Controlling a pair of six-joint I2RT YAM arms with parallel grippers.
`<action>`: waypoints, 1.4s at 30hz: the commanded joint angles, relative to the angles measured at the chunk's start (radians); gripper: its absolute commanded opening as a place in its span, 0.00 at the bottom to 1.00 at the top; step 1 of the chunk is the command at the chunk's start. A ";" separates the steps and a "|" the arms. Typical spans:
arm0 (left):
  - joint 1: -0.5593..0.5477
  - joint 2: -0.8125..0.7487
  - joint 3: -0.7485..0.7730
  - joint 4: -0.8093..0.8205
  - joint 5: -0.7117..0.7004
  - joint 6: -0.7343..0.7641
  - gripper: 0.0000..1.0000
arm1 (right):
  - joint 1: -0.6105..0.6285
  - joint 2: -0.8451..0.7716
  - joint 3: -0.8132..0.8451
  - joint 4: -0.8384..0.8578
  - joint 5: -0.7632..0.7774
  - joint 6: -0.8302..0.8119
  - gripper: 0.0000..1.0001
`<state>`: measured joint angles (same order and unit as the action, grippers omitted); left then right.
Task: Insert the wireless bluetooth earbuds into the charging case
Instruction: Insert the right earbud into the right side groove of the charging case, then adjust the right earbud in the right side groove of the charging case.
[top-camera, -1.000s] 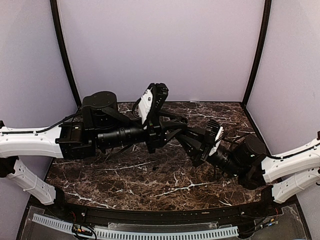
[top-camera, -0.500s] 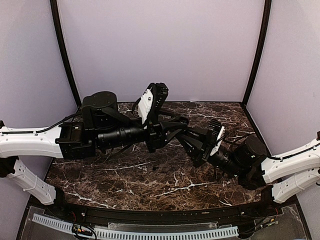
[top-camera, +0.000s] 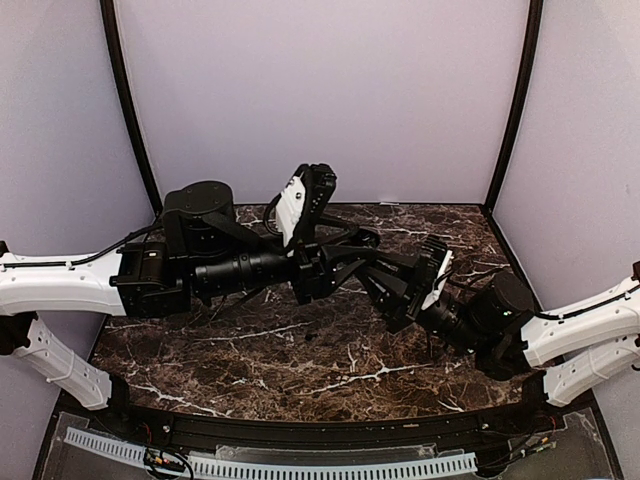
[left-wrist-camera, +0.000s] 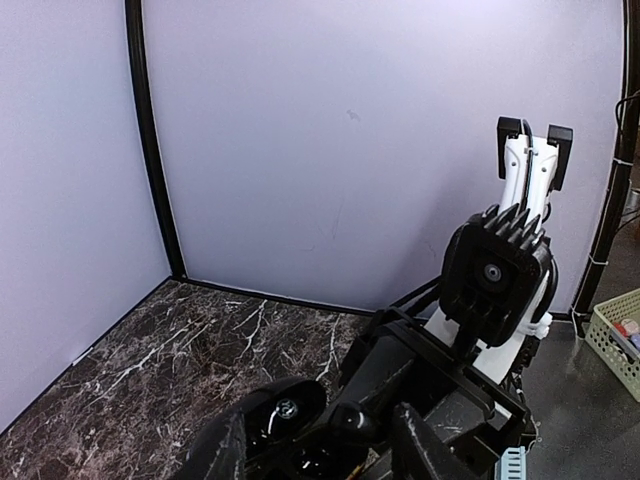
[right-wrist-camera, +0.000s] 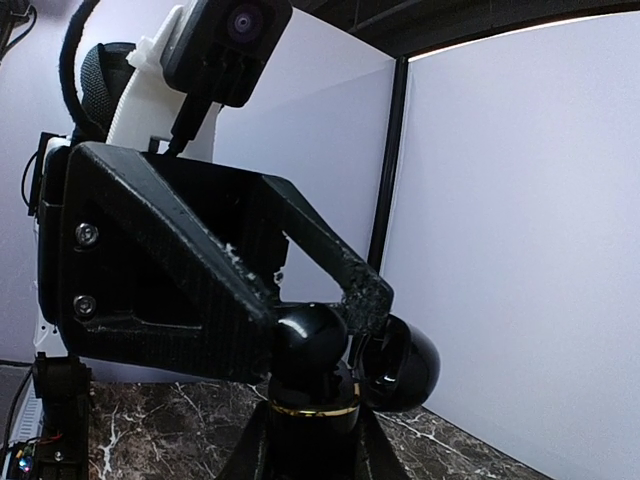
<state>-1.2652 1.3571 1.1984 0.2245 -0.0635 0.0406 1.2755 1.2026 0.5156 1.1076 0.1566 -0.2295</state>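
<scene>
Two black robot grippers meet tip to tip in mid-air above the middle of a dark marble table (top-camera: 300, 350). The right gripper (right-wrist-camera: 305, 440) comes in from the right and is closed on a glossy black, rounded charging case (right-wrist-camera: 305, 345) with a thin gold band around it. A second glossy lobe sits just right of the first. The left gripper (left-wrist-camera: 325, 430) reaches in from the left with its two fingers (left-wrist-camera: 425, 445) standing partly apart. One fingertip rests against the top of the case, in the dip between the two lobes.

The earbuds cannot be told apart from the shiny black surfaces in any view. Whether one sits in the case or between the left fingertips cannot be told.

The left gripper's triangular black frame fills most of the right wrist view, blocking the case from the left. That arm's camera (right-wrist-camera: 235, 40) sits above it on a white mount. From the left wrist, the right arm's camera block (left-wrist-camera: 497, 275) looms close behind the case. A pale green basket (left-wrist-camera: 620, 335) sits at the far right, outside the enclosure.

Plain lilac walls (top-camera: 320, 100) with black corner posts (top-camera: 130, 110) close in the left, far and right sides. A white slotted cable tray (top-camera: 280, 465) runs along the near edge.
</scene>
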 joint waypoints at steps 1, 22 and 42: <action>0.009 -0.033 0.026 0.001 -0.009 -0.003 0.52 | 0.005 0.007 -0.010 0.047 -0.034 0.012 0.00; 0.009 -0.103 -0.020 -0.018 0.031 0.030 0.58 | -0.013 -0.016 -0.007 0.015 -0.019 0.022 0.00; 0.009 -0.054 0.016 -0.092 -0.056 0.025 0.75 | -0.013 -0.017 0.030 -0.048 -0.005 0.017 0.00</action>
<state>-1.2636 1.2915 1.1904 0.1532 -0.0990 0.0597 1.2678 1.2007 0.5114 1.0382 0.1562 -0.2222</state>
